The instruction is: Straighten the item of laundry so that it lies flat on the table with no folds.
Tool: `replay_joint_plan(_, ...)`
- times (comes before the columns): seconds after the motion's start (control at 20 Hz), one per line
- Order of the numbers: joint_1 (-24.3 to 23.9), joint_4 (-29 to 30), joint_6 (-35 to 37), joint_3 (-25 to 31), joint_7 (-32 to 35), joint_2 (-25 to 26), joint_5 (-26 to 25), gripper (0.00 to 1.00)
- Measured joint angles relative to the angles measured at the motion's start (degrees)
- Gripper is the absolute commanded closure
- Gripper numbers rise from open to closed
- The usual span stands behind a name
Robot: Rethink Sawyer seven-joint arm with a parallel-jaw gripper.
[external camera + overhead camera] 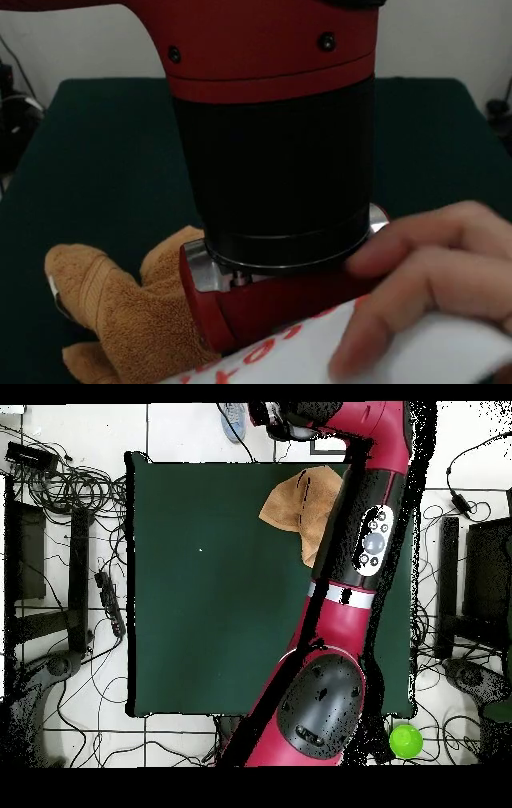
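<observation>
The orange-tan towel lies crumpled and folded on the dark green table, close to the camera at the lower left. In the overhead view the towel sits near the table's top edge, partly under the red arm. The arm's wrist fills the front view, right beside the towel. The arm's dark end reaches past the table's top edge; the gripper's state does not show.
A person's hand holds a white paper sheet with red lettering in front of the wrist at the lower right. A shoe shows beyond the table's top edge. Cables and a green ball lie on the floor.
</observation>
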Motion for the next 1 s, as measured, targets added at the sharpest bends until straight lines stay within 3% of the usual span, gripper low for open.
replay_joint_plan(1.0,-0.19,0.25,0.00,-4.65,0.00,-0.12,4.24,0.00)
